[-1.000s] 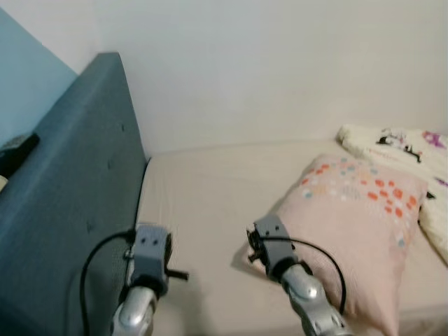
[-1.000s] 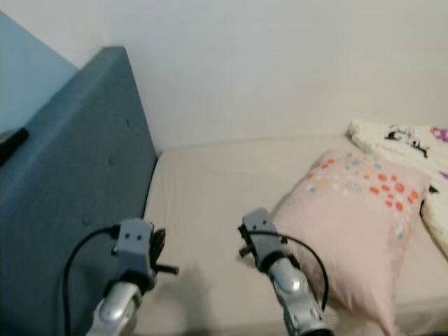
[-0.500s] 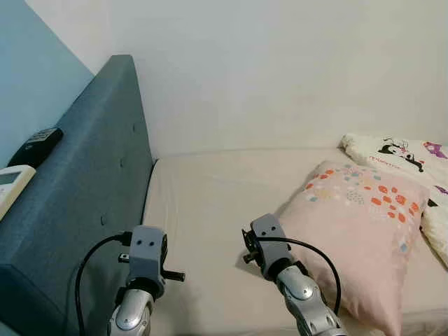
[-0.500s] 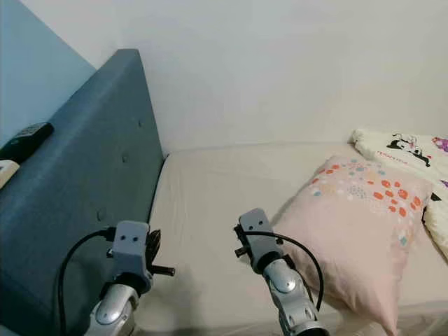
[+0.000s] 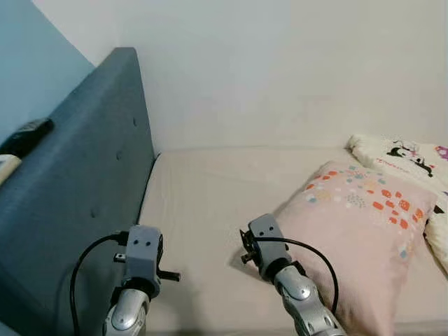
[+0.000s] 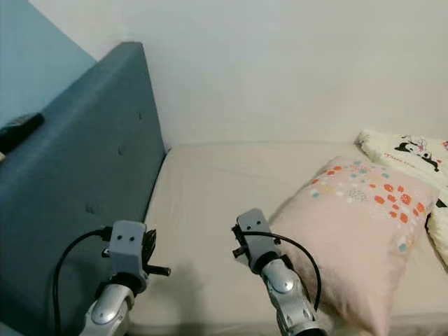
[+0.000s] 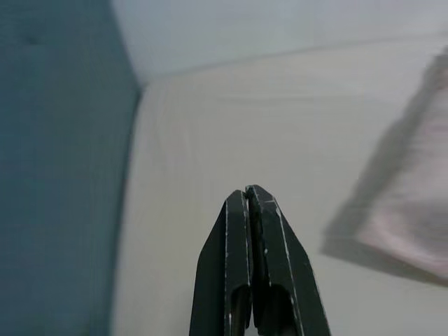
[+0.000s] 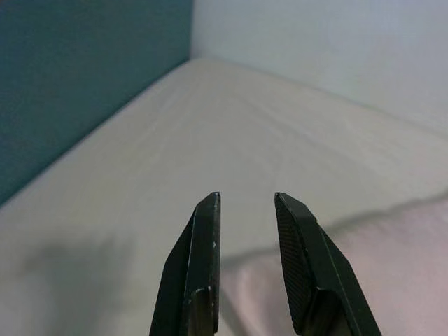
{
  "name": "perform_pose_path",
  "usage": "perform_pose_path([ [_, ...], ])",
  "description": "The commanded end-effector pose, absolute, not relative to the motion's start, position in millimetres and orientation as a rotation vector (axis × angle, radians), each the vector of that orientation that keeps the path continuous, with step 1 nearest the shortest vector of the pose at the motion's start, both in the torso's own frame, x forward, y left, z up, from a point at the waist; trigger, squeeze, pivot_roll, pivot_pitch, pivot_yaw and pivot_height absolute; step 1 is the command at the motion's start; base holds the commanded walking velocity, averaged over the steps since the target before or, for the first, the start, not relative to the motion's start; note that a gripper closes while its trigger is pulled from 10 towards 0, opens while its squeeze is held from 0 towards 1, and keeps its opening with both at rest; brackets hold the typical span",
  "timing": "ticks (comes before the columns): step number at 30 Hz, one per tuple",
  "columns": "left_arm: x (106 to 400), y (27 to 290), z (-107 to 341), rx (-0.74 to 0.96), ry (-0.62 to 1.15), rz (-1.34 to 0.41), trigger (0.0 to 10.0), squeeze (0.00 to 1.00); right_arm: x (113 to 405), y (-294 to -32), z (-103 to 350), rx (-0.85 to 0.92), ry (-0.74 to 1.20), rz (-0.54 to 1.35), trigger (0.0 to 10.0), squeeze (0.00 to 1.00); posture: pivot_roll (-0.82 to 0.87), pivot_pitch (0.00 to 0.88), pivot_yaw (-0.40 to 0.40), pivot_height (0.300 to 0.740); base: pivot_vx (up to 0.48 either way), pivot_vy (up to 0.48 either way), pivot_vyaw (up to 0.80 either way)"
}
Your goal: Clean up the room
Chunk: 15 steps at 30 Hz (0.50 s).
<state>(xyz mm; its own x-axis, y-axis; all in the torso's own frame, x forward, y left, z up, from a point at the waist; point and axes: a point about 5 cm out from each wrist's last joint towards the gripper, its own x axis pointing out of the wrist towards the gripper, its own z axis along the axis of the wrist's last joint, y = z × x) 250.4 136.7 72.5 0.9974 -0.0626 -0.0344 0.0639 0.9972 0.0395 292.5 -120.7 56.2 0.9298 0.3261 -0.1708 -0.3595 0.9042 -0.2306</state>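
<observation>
A pink pillow (image 5: 360, 217) with coloured dots lies on the right of a bed with a cream sheet (image 5: 203, 189). My right gripper (image 8: 246, 201) is open and holds nothing; it hangs over the sheet just beside the pillow's near-left edge (image 8: 406, 266). My left gripper (image 7: 248, 194) is shut and holds nothing, over the sheet near the teal headboard (image 5: 84, 175). Both silver wrists, the left (image 5: 142, 253) and the right (image 5: 262, 241), rise from the bottom of the eye views.
A white blanket (image 5: 406, 155) with a cartoon print lies at the far right of the bed. A black remote (image 5: 26, 135) rests on top of the headboard, with a white device (image 5: 5, 166) at the picture's edge. A white wall backs the bed.
The camera has shifted a little, so the headboard and remotes sit slightly higher. Both arms hold about the same pose over the bed.
</observation>
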Motion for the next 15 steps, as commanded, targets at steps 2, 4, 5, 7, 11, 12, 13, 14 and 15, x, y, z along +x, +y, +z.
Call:
perform_pose_path([
  [2, 249.3, 136.2, 69.9, 0.046, 0.048, -0.063, 10.0, 0.00, 292.1, -121.0, 55.6, -0.266, 0.134, 0.356, 10.0, 0.00, 0.02, 0.045, -0.026, 0.740, 0.000, -0.442, 0.00],
  [4, 249.3, 136.2, 69.8, 0.046, 0.048, -0.063, 10.0, 0.00, 292.0, -121.0, 55.6, -0.266, 0.134, 0.356, 10.0, 0.00, 0.02, 0.045, -0.026, 0.740, 0.000, -0.442, 0.00],
  [5, 249.3, 136.2, 69.7, 0.046, 0.048, -0.063, 10.0, 0.00, 292.0, -121.1, 55.6, -0.267, 0.134, 0.355, 10.0, 0.00, 0.02, 0.047, -0.025, 0.740, 0.000, -0.442, 0.00],
  [7, 249.3, 136.1, 69.7, 0.046, 0.049, -0.064, 10.0, 0.00, 292.0, -121.1, 55.6, -0.267, 0.134, 0.355, 10.0, 0.00, 0.02, 0.047, -0.026, 0.740, 0.000, -0.442, 0.00],
  [11, 249.5, 135.7, 69.9, 0.051, 0.048, -0.070, 10.0, 0.00, 292.3, -121.8, 55.7, -0.269, 0.135, 0.353, 10.0, 0.00, 0.02, 0.047, -0.026, 0.740, 0.000, -0.442, 0.00],
  [12, 249.4, 135.5, 69.9, 0.053, 0.048, -0.071, 10.0, 0.00, 292.3, -121.9, 55.7, -0.270, 0.135, 0.352, 10.0, 0.00, 0.02, 0.048, -0.025, 0.740, 0.000, -0.439, 0.00],
  [13, 249.4, 135.5, 69.8, 0.053, 0.048, -0.072, 10.0, 0.00, 292.3, -122.1, 55.7, -0.270, 0.135, 0.352, 10.0, 0.00, 0.02, 0.048, -0.025, 0.740, 0.000, -0.439, 0.00],
  [14, 249.4, 135.5, 69.8, 0.053, 0.048, -0.072, 10.0, 0.00, 292.4, -122.2, 55.7, -0.271, 0.135, 0.351, 10.0, 0.00, 0.02, 0.048, -0.025, 0.740, 0.000, -0.439, 0.00],
  [15, 249.4, 135.5, 69.8, 0.052, 0.048, -0.071, 10.0, 0.00, 292.4, -122.3, 55.7, -0.271, 0.134, 0.350, 10.0, 0.00, 0.02, 0.048, -0.025, 0.740, 0.000, -0.439, 0.00],
])
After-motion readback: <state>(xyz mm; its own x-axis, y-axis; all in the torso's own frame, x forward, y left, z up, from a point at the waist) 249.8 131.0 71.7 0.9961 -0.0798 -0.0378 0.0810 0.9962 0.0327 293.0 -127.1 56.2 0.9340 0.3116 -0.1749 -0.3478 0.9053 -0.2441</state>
